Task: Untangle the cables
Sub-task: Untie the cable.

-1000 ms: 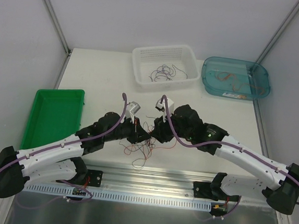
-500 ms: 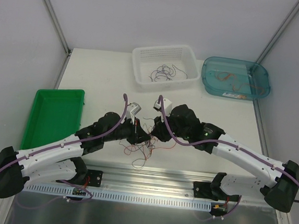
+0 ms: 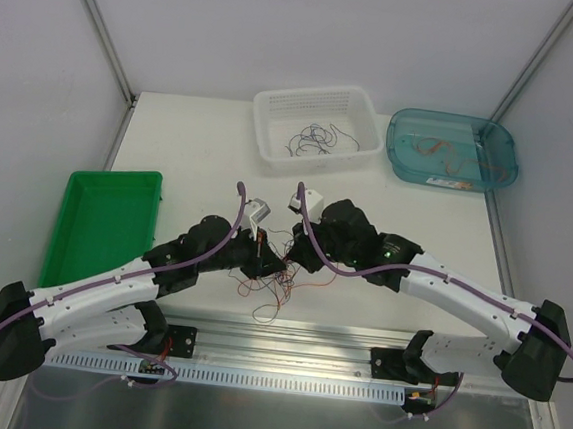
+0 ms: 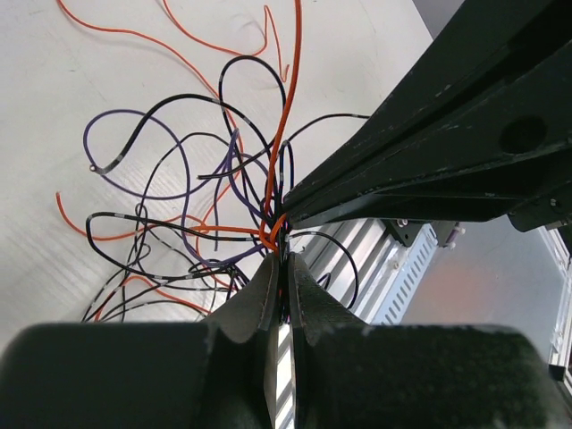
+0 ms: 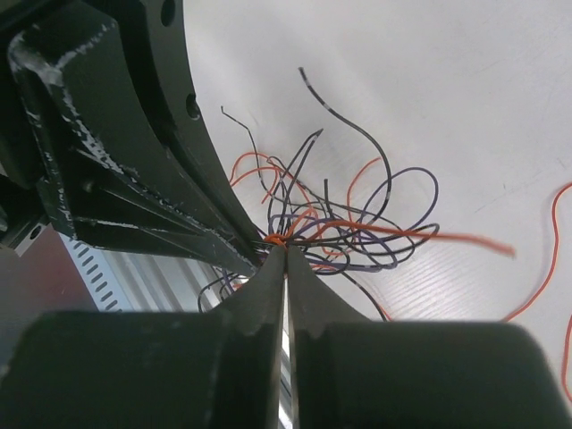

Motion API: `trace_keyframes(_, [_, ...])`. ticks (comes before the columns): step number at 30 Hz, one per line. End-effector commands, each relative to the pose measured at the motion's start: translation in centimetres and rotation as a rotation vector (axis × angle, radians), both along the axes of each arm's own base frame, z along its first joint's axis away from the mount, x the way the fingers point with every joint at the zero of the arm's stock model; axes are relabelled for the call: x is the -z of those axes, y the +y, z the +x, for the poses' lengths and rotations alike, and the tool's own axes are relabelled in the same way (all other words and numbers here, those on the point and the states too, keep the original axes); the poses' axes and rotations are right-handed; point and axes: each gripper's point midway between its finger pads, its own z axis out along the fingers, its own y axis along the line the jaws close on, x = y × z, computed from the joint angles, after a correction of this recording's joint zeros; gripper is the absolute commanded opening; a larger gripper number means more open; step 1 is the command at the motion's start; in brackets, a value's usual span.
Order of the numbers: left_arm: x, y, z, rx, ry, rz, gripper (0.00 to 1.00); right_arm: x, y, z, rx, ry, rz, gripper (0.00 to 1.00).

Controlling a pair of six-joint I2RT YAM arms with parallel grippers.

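When looking down from overhead, find the tangle of thin orange, black and purple cables point(image 3: 273, 280) near the front of the white table point(image 3: 193, 136). Note it pinched between the black left gripper point(image 3: 268, 265) and the black right gripper point(image 3: 290, 260), tips nearly touching.

From the left wrist, see the left gripper point(image 4: 279, 255) clamped shut on the cables point(image 4: 271, 234) at their orange knot, with the right gripper point(image 4: 288, 211) biting in just beside.

From the right wrist, see the right gripper point(image 5: 286, 250) likewise closed tight on the cables point(image 5: 279, 239), beside the left gripper point(image 5: 257, 245).

Judging from that, draw the two pinches apart slowly and level. Hold both firm. Watch for single strands slipping free. At any sign of the knot tightening, ease off and re-grip farther out.
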Motion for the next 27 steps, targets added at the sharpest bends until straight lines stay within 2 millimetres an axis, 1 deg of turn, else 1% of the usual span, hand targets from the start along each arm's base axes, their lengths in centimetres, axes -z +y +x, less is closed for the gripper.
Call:
trace_keyframes(1, [-4.5,-1.1,0.2,0.034,-0.11,-0.107,0.0,-0.7,0.6,-0.2,-0.014,-0.005,0.039,0.01])
trace_keyframes(4, [-3.8,-0.9,0.2,0.024,-0.096,-0.095,0.01,-1.5,-0.2,0.3,0.022,-0.035,0.034,0.01])
trace_keyframes(5, [-3.2,-0.7,0.2,0.013,-0.083,-0.087,0.01,-1.7,-0.6,0.7,0.043,-0.047,0.032,0.01])
trace_keyframes(6, [-3.0,-0.5,0.2,0.003,-0.078,-0.086,0.01,-2.5,-1.5,1.2,0.088,-0.073,0.037,0.01])
trace_keyframes(7, [-2.7,-0.4,0.1,0.0,-0.068,-0.082,0.01,-2.6,-2.1,1.6,0.122,-0.077,0.039,0.01])
trace_keyframes(8, [-2.2,-0.1,-0.1,-0.01,-0.053,-0.081,0.01,-2.9,-3.1,2.4,0.175,-0.091,0.043,0.01])
trace_keyframes(9, [-1.8,0.1,-0.2,-0.019,-0.043,-0.079,0.01,-4.0,-4.3,3.1,0.242,-0.124,0.065,0.01])
trace_keyframes(10, [-2.0,0.4,-0.4,-0.027,-0.037,-0.097,0.0,-3.8,-5.3,3.5,0.292,-0.122,0.07,0.01])
trace_keyframes(11, [-1.4,0.7,-0.6,-0.035,-0.022,-0.092,0.0,-4.0,-6.3,4.2,0.34,-0.132,0.073,0.01])
trace_keyframes(12, [-1.2,0.9,-0.7,-0.039,-0.017,-0.096,0.0,-3.9,-7.1,4.6,0.378,-0.15,0.067,0.01])
trace_keyframes(13, [-1.2,1.0,-0.8,-0.044,-0.014,-0.103,0.0,-4.4,-7.7,4.7,0.414,-0.144,0.098,0.01])
trace_keyframes(14, [-1.3,1.3,-1.0,-0.05,-0.012,-0.115,0.0,-3.9,-8.2,4.8,0.439,-0.135,0.096,0.01])
trace_keyframes(16, [-1.5,1.5,-1.1,-0.054,-0.015,-0.131,0.0,-3.8,-8.7,5.0,0.478,-0.135,0.101,0.01])
trace_keyframes(18, [-1.7,1.6,-1.2,-0.057,-0.014,-0.138,0.0,-3.2,-8.7,5.0,0.497,-0.116,0.107,0.01])
trace_keyframes(20, [-1.8,1.5,-1.1,-0.056,-0.017,-0.14,0.0,-3.0,-8.3,4.8,0.483,-0.097,0.117,0.01])
trace_keyframes(23, [-1.8,1.3,-0.9,-0.057,-0.016,-0.13,0.0,-4.1,-6.3,3.4,0.372,-0.067,0.188,0.01])
trace_keyframes(24, [-1.8,1.3,-0.8,-0.057,-0.017,-0.126,0.0,-5.0,-5.4,2.8,0.313,-0.061,0.22,0.01])
trace_keyframes(25, [-1.4,1.2,-0.7,-0.059,-0.015,-0.112,0.0,-5.4,-4.9,2.4,0.281,-0.062,0.223,0.01])
trace_keyframes(26, [-1.6,1.1,-0.5,-0.062,-0.02,-0.111,0.0,-5.9,-4.2,1.4,0.224,-0.053,0.235,0.01])
trace_keyframes(27, [-1.6,1.0,-0.4,-0.064,-0.018,-0.108,0.0,-6.0,-3.8,0.9,0.182,-0.049,0.226,0.01])
